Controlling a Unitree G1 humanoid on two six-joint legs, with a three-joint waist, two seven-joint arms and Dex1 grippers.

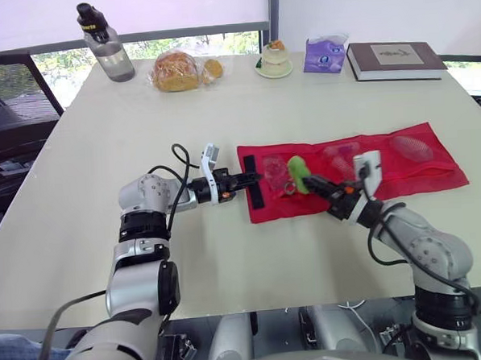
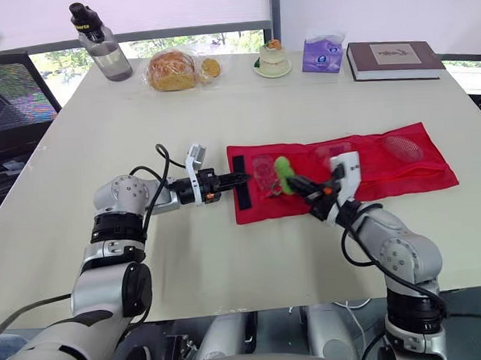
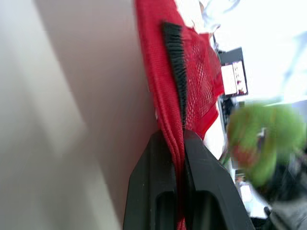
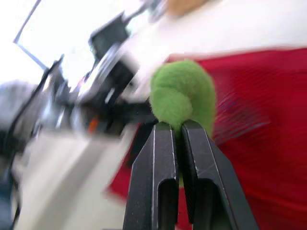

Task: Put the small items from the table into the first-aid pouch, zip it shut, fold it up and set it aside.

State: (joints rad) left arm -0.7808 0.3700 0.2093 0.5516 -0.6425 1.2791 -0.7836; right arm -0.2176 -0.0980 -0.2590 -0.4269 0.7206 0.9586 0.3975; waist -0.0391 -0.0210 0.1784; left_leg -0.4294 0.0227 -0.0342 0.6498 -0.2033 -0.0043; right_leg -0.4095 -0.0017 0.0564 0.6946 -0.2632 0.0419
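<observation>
Zipping step, by the look of it; folding and setting aside not yet begun.

Lying flat and unfolded across the middle of the table [image 1: 78, 156], long side running 9 to 3 o'clock: the pouch [image 1: 433, 166]. Clamped at its 9 o'clock edge by the left gripper [image 1: 255, 178], fingers shut tight on a fold of the red cloth, just beside the black strip [image 1: 258, 198]. Pinched in the right gripper [image 1: 311, 181], fingers nearly closed on its lower end: a fuzzy green charm [image 1: 297, 170], raised over the 9 o'clock third of the pouch and joined by a ring to its zip.

Next, probably: pull the charm toward the 3 o'clock end while keeping the left clamp taut so the cloth does not bunch, then let go and draw clear. Hard to tell which pocket stands open, or where the zip runs. Worth watching for the fuzzy surface snagging on mesh.

Inside the mesh pockets [image 1: 360, 161]: pale, see-through things at the 3 o'clock end [image 1: 412, 147], at the centre [image 1: 341, 152] and near 9 o'clock [image 1: 276, 174]. Too faint to name.

Along the table's far edge, well apart from the work: bottle [image 1: 109, 51] at 11 o'clock, bread [image 1: 178, 70] beside it, cake [image 1: 275, 59] at 12, tissues [image 1: 324, 55] and book [image 1: 395, 59] toward 1.
</observation>
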